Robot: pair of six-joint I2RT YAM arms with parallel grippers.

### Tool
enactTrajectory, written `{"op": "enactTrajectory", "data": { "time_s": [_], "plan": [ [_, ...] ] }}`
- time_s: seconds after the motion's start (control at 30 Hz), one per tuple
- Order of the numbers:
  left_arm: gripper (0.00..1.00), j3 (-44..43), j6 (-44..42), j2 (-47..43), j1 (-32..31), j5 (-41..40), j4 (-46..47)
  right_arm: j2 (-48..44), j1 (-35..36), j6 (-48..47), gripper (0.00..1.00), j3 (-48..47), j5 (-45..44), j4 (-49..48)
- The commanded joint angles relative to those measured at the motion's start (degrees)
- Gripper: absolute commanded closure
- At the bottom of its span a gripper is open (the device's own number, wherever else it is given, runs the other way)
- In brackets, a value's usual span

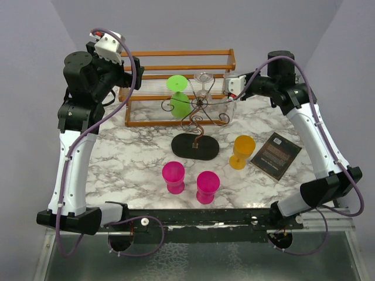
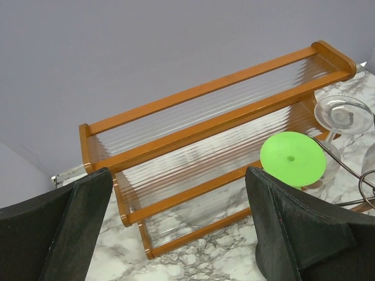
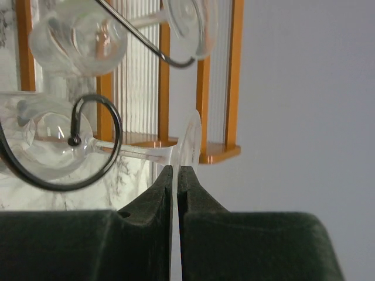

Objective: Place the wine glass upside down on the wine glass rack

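Note:
The wine glass rack stands mid-table; its scroll arms curl in front of the right wrist camera. My right gripper is shut on the thin foot of a clear wine glass. That glass's stem passes through one curl, with the bowl on the far side. In the top view the right gripper is at the rack's right side. A green glass and another clear glass hang on the rack. My left gripper is open and holds nothing, raised near the wooden shelf.
The orange-brown slatted shelf stands right behind the rack. Two pink glasses and an orange one stand upright on the marble in front. A dark booklet lies at the right.

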State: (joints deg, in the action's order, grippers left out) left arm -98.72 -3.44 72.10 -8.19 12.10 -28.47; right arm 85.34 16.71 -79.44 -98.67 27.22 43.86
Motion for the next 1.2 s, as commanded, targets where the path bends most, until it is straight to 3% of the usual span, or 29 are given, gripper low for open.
{"op": "enactTrajectory", "data": {
  "time_s": [0.0, 0.5, 1.17],
  "plan": [
    [0.01, -0.4, -0.3, -1.1, 0.9, -0.8, 1.9, 1.4, 2.7, -4.0, 0.98, -5.2, 4.6, 2.1],
    [0.01, -0.5, -0.8, -0.9, 1.6, -0.8, 2.1, 1.9, 5.0, -6.7, 0.96, -9.7, 12.1, 10.2],
    [0.01, 0.2, -1.5, -1.1, 1.8, -0.6, 2.6, -1.9, 5.1, -5.9, 0.96, -9.0, 13.3, 13.7]
  ]
}}
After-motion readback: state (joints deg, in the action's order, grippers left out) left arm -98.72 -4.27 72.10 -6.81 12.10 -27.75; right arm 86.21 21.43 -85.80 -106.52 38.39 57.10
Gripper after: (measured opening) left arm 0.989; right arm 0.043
